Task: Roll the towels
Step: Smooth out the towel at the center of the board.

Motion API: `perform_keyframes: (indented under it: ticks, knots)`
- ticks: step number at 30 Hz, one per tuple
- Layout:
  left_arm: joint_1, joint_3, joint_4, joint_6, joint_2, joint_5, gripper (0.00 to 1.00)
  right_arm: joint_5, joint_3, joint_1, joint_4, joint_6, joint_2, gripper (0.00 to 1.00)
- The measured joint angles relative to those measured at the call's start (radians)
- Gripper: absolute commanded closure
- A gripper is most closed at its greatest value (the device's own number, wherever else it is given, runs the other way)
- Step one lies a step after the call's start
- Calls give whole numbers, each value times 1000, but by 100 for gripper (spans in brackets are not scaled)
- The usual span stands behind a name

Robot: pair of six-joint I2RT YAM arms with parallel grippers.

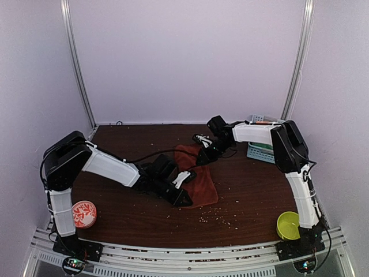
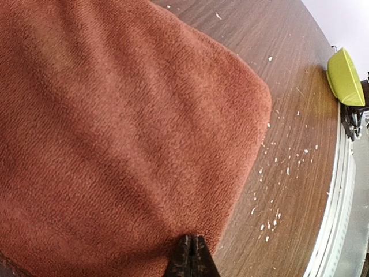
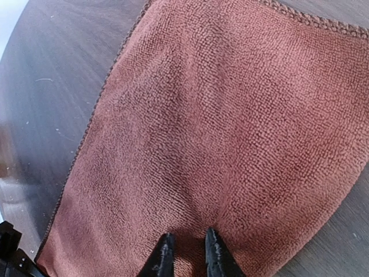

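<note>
Lengthwise, the rust-brown terry towel (image 1: 202, 183) is bracketed: shut left tool (image 2: 190, 258) at the end toward the surface's (image 1: 253, 196) near edge, slightly parted right tool (image 3: 185, 254) opposite, nothing visibly gripped.

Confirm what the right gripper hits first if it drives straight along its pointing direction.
The rust-red towel. The right gripper points into its far end, tips seemingly almost touching the cloth, though depth is unclear.

Left arm (image 1: 109, 167) and right arm (image 1: 288, 150) crowd mid-table (image 1: 144, 225) over the rust-red towel (image 1: 202, 184). Patterned bowl (image 1: 84, 214) blocks near-left corner, green bowl (image 1: 288, 225) near-right, teal basket (image 1: 260, 151) far-right. Passable: far-left wood, near strip between bowls, crumbs (image 1: 213, 216) only.
</note>
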Motion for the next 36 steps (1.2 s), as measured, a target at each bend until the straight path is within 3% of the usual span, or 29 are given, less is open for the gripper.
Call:
perform_keyframes:
  ticks: [5,9,15,16,18,19,20,24,27,29,31,36]
  knots:
    - [-4,-20,37,-7,-5,-3,98,60,-75,5,19,19,-56,74]
    - [-19,-17,21,13,-21,-34,90,41,-75,6,3,-2,-68,71]
    - [-43,110,-155,142,-123,-177,82,-5,-54,-8,-16,-68,-211,59]
    - [-44,145,-182,172,-154,-212,75,-6,-54,-13,-13,-79,-269,56]
    - [-44,204,-212,231,-230,-290,44,5,-54,-25,2,-112,-401,43]
    - [-44,225,-219,265,-265,-328,15,17,-54,-31,15,-123,-466,23]
    - [-43,243,-221,294,-303,-366,4,36,-59,-35,38,-139,-538,2]
    - [-29,203,-113,386,-431,-481,3,134,-232,-66,245,-175,-840,2]
    - [1,168,-62,429,-408,-483,33,111,-352,-93,313,-201,-928,10]
    - [16,177,-88,475,-343,-441,46,81,-395,-103,301,-233,-915,10]
    - [25,192,-159,536,-262,-370,51,50,-445,-106,257,-276,-874,16]
    - [-7,161,-308,658,-195,-242,49,-32,-647,-105,98,-403,-848,24]
